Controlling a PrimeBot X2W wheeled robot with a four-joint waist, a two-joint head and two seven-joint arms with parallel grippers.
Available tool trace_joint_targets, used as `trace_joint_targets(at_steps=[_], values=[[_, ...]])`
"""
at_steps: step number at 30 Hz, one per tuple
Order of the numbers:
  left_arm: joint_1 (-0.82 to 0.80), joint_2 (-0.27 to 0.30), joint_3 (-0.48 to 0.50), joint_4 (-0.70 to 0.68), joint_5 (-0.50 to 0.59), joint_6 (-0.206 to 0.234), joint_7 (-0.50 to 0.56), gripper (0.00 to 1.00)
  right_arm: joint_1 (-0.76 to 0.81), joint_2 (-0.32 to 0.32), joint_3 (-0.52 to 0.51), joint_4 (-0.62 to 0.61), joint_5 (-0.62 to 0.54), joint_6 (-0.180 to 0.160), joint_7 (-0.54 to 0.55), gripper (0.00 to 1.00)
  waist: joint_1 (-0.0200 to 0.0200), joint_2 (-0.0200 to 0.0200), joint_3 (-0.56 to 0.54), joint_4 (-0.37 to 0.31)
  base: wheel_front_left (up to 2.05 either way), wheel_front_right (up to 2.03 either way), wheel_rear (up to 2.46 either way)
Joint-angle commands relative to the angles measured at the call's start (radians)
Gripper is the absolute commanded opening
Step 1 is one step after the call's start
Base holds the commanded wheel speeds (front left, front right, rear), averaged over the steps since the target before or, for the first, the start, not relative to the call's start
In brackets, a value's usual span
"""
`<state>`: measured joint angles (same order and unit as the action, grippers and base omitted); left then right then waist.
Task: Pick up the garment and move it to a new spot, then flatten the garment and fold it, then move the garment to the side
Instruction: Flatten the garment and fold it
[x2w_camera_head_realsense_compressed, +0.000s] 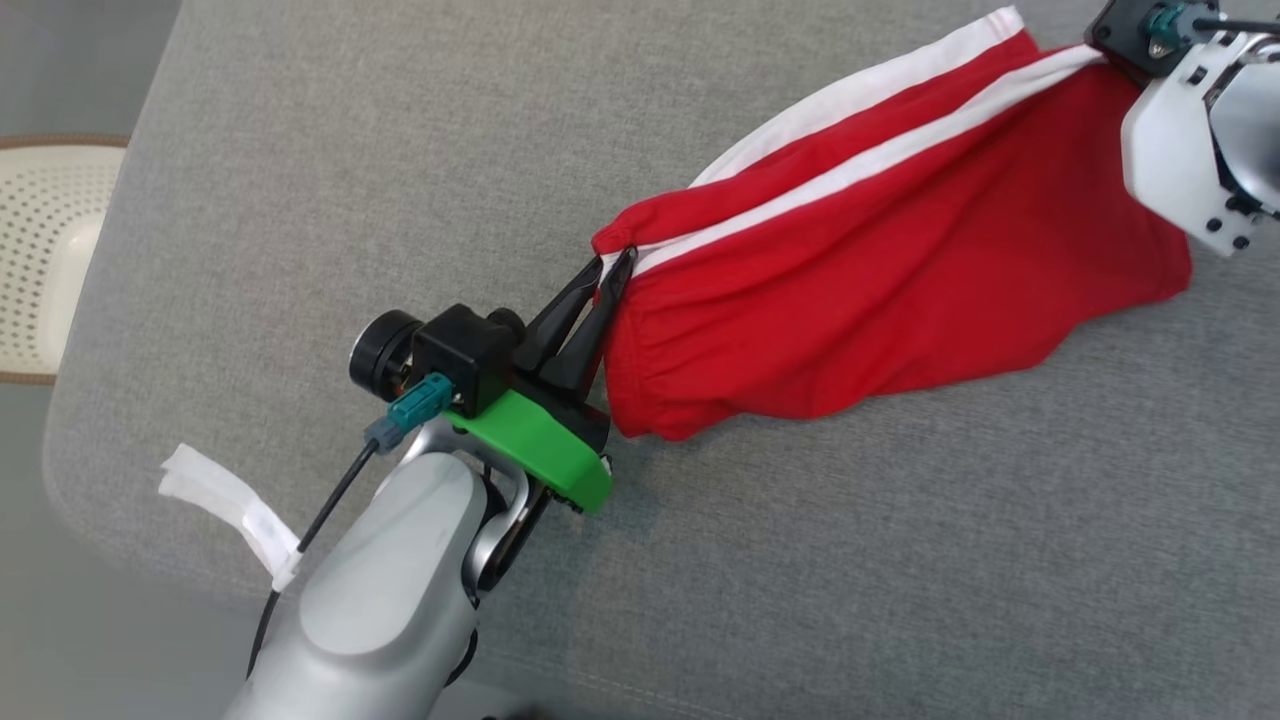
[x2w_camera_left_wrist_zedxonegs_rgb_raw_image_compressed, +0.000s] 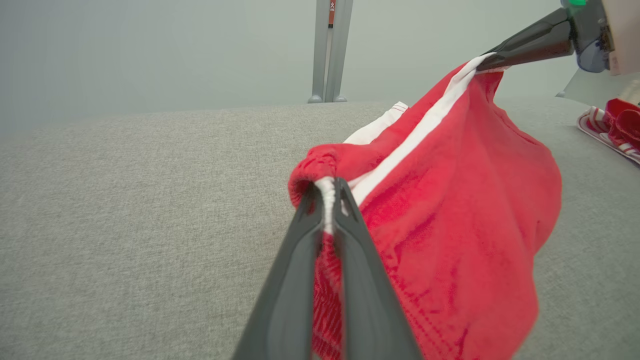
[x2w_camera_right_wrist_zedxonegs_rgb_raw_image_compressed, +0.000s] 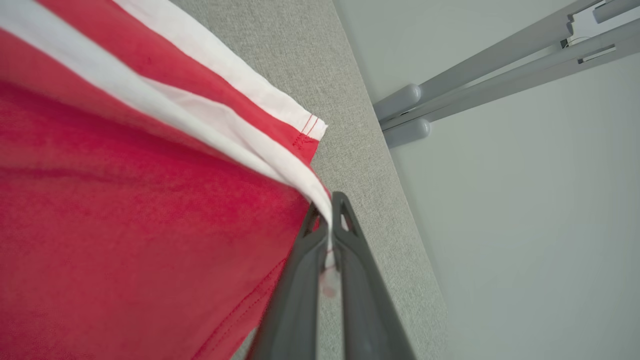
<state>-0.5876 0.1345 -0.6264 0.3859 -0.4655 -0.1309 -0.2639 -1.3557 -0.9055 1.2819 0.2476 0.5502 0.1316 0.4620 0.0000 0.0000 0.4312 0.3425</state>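
Note:
The garment (x2w_camera_head_realsense_compressed: 880, 290) is a pair of red shorts with white side stripes, stretched and lifted over a grey cushioned surface (x2w_camera_head_realsense_compressed: 300, 200). My left gripper (x2w_camera_head_realsense_compressed: 612, 268) is shut on its gathered waistband end, where a white stripe is pinched between the fingers (x2w_camera_left_wrist_zedxonegs_rgb_raw_image_compressed: 327, 200). At the upper right, my right gripper (x2w_camera_right_wrist_zedxonegs_rgb_raw_image_compressed: 330, 220) is shut on the hem at the white stripe. From the left wrist view, the right gripper's fingers (x2w_camera_left_wrist_zedxonegs_rgb_raw_image_compressed: 530, 42) hold the far end of the garment (x2w_camera_left_wrist_zedxonegs_rgb_raw_image_compressed: 450, 210) up, and the cloth sags between the two grips. Red cloth (x2w_camera_right_wrist_zedxonegs_rgb_raw_image_compressed: 125, 200) hangs left of the right fingers.
A perforated cream basket (x2w_camera_head_realsense_compressed: 45, 260) stands off the left edge of the surface. Another red and white striped cloth (x2w_camera_left_wrist_zedxonegs_rgb_raw_image_compressed: 615, 130) lies at the far right of the surface. Grey metal legs (x2w_camera_left_wrist_zedxonegs_rgb_raw_image_compressed: 329, 50) stand beyond the far edge. A white tag (x2w_camera_head_realsense_compressed: 230, 505) hangs from my left forearm.

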Motion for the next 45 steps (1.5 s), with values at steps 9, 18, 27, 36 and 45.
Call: trace_joint_targets(at_steps=[9,18,27,36,45], values=[[-0.046,-0.033,0.025,0.029,0.019,0.001,0.0,0.0,-0.051,0.056,-0.002,0.066,-0.05,-0.002,-0.028,0.0,0.0,0.0,0.074,0.049,0.0,0.0,0.0],[-0.061,-0.055,0.056,0.053,0.034,0.001,0.0,0.0,-0.064,0.071,-0.001,0.115,-0.098,-0.002,-0.088,0.0,0.0,0.0,0.087,0.054,0.0,0.0,0.0],[-0.054,-0.074,0.084,0.068,0.053,0.001,0.0,0.43,-0.069,0.106,-0.001,0.191,-0.066,-0.002,-0.146,1.0,0.0,0.0,0.096,0.052,0.0,0.0,0.0],[-0.046,-0.077,0.107,0.108,0.074,0.001,0.0,1.0,-0.043,0.12,-0.001,0.227,-0.055,-0.002,-0.157,1.0,0.0,0.0,0.059,0.016,0.0,0.0,0.0],[0.006,-0.043,0.183,0.122,0.112,0.001,0.0,1.0,0.002,0.169,-0.001,0.323,0.067,-0.002,-0.289,1.0,0.0,0.0,-0.067,-0.053,0.0,0.0,0.0]])
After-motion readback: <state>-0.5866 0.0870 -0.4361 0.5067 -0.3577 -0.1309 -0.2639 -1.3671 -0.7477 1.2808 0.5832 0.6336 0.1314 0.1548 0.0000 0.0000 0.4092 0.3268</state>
